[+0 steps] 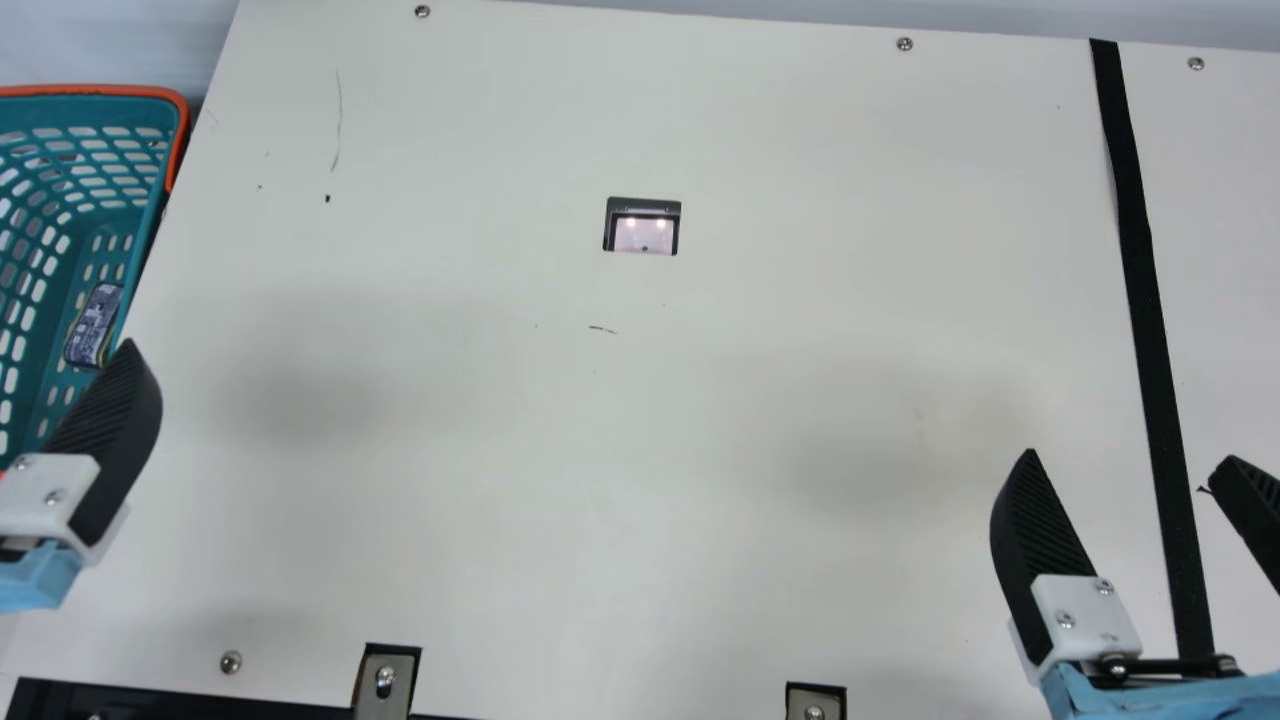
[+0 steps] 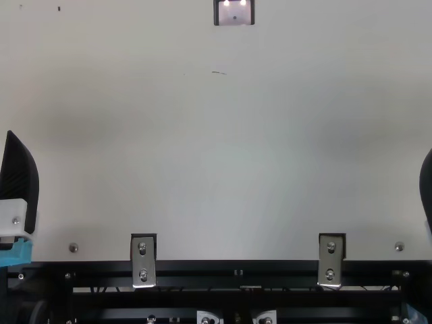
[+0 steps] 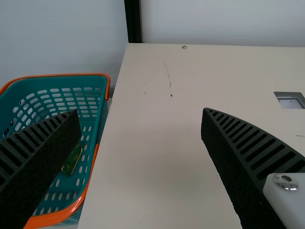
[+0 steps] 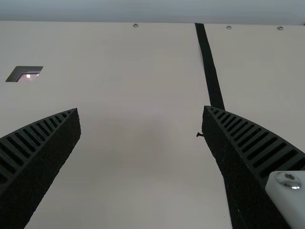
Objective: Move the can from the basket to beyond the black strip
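The cream table (image 1: 600,450) stretches out in front of you. At your far left is the teal basket (image 1: 90,90) with its orange rim. The black strip (image 1: 1138,260) runs down the table's right part. Your right gripper (image 1: 1131,455) has its fingers spread wide, with the strip passing between them in the main view. Your left gripper (image 1: 104,440) is spread wide too, with nothing pinched, near the basket's table-side wall. The can (image 1: 95,325) lies inside the basket, near that same wall. In the main view it appears just past the tip of your left gripper's visible finger; you can't tell the height between them.
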Tool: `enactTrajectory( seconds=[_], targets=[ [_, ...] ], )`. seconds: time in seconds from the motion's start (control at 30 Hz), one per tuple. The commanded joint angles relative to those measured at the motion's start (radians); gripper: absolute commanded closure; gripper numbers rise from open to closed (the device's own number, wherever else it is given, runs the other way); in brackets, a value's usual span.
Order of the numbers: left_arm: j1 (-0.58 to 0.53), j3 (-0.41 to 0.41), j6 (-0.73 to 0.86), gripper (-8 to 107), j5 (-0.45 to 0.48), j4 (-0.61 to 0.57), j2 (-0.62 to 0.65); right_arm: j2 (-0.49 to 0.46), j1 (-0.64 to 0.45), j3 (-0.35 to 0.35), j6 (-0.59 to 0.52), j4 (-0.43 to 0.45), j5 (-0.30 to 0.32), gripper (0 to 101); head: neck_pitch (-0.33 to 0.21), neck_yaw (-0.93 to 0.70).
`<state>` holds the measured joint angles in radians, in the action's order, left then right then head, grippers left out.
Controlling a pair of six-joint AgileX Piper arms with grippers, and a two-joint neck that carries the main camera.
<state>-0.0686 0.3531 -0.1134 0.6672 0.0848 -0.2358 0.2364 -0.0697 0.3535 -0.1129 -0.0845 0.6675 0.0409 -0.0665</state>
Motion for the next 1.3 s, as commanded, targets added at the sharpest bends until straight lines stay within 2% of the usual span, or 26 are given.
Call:
enactTrajectory(
  seconds=[0.0,0.3,0.87,1.27],
  targets=[
    [0.000,0.000,0.000,9,0.000,0.000,0.000,0.000,0.000,0.000,0.000,0.000,0.000,0,-0.004,-0.011],
    [0.000,0.000,0.000,9,0.000,0.000,0.000,0.000,0.000,0.000,0.000,0.000,0.000,0,-0.006,-0.089],
    [0.000,0.000,0.000,9,0.000,0.000,0.000,0.000,0.000,0.000,0.000,0.000,0.000,0,-0.041,-0.297],
    [0.000,0.000,0.000,9,0.000,0.000,0.000,0.000,0.000,0.000,0.000,0.000,0.000,0,-0.105,-0.398]
  ],
)
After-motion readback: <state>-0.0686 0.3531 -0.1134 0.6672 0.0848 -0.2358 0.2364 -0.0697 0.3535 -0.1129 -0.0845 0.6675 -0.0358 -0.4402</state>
